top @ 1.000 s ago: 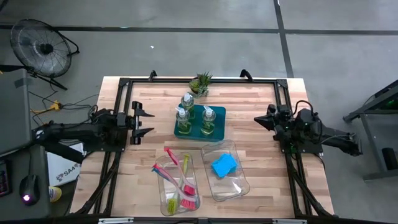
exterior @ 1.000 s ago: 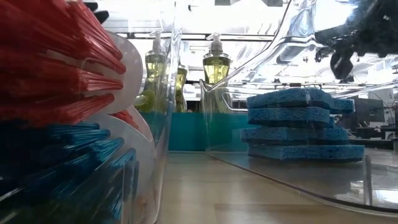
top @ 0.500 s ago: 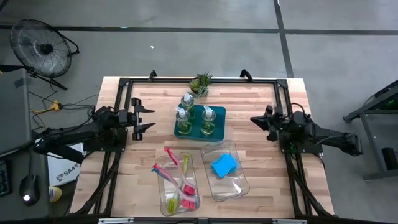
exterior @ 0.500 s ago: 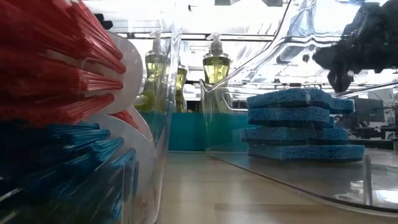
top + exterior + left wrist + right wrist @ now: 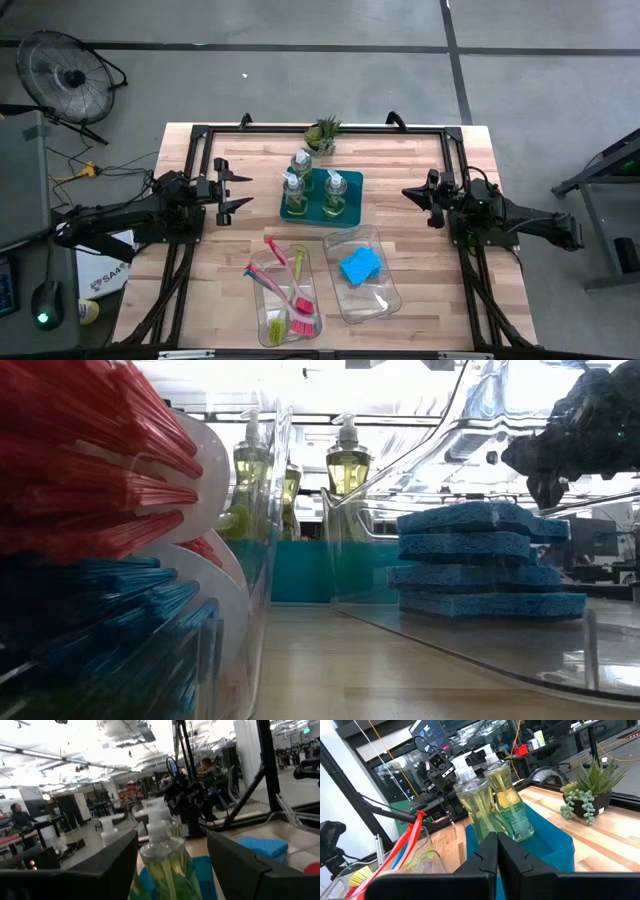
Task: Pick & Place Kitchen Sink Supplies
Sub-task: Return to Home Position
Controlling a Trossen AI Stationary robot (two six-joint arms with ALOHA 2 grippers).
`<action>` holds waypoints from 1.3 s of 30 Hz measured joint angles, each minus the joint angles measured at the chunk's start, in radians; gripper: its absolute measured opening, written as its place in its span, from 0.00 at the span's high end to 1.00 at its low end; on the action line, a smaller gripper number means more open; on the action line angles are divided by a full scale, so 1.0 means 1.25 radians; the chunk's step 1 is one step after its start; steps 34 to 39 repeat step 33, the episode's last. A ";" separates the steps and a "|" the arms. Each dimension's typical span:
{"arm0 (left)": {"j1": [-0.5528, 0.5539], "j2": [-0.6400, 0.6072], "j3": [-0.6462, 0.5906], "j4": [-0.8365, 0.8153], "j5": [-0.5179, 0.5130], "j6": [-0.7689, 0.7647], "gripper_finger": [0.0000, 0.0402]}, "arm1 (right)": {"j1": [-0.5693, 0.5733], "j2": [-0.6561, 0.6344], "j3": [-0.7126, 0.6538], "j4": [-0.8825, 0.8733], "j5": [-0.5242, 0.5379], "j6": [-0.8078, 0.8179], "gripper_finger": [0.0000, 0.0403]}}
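Note:
Three clear soap bottles [image 5: 320, 182] of yellow-green soap stand in a teal tray [image 5: 350, 210] at the table's middle. Blue sponges [image 5: 359, 265] lie stacked in a clear bin [image 5: 385, 295]. Red-pink, blue and yellow-green brushes [image 5: 288, 290] lie in a second clear bin [image 5: 262, 300] beside it. My left gripper [image 5: 238, 190] hovers open to the left of the tray and points at the bottles [image 5: 167, 865]. My right gripper [image 5: 408, 192] hovers shut to the right of the tray, its fingers [image 5: 496, 855] toward the bottles [image 5: 495, 800]. Neither touches anything.
A small potted plant [image 5: 322, 134] stands just beyond the tray near the far edge. A black frame [image 5: 320, 128] runs round the table. Bare wood lies between each gripper and the tray. People and desks show in the room beyond.
My left gripper has swung a little toward the far edge and the tray, staying open. My right gripper has sunk a little and stayed shut. The bottles, sponges and brushes have kept still.

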 joint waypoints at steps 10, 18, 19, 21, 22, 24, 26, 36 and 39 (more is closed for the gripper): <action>0.000 0.000 0.000 -0.053 -0.001 0.000 0.42 | 0.000 0.000 0.000 -0.001 0.000 -0.005 1.00; 0.000 0.000 0.000 -0.065 -0.001 0.000 0.42 | 0.000 0.000 0.000 -0.002 0.000 -0.005 1.00; 0.000 0.000 0.000 -0.064 -0.002 0.000 0.42 | 0.000 0.000 0.000 -0.002 0.000 -0.005 1.00; 0.000 0.000 0.000 -0.064 -0.002 0.000 0.42 | 0.000 0.000 0.000 -0.002 -0.001 -0.005 1.00; 0.000 0.000 0.000 -0.064 -0.002 0.000 0.42 | 0.000 0.000 0.000 -0.002 0.000 -0.005 1.00; 0.000 0.000 0.000 -0.064 -0.002 0.000 0.42 | 0.000 0.000 0.000 -0.002 0.000 -0.005 1.00; 0.000 0.000 0.000 -0.064 -0.002 0.000 0.42 | 0.000 0.000 0.000 -0.002 -0.001 -0.005 1.00; 0.000 0.000 0.000 -0.064 -0.002 0.000 0.42 | 0.000 0.000 0.000 -0.002 -0.001 -0.005 1.00; 0.000 0.000 0.000 -0.064 -0.002 0.000 0.42 | 0.000 0.000 0.000 -0.002 -0.001 -0.005 1.00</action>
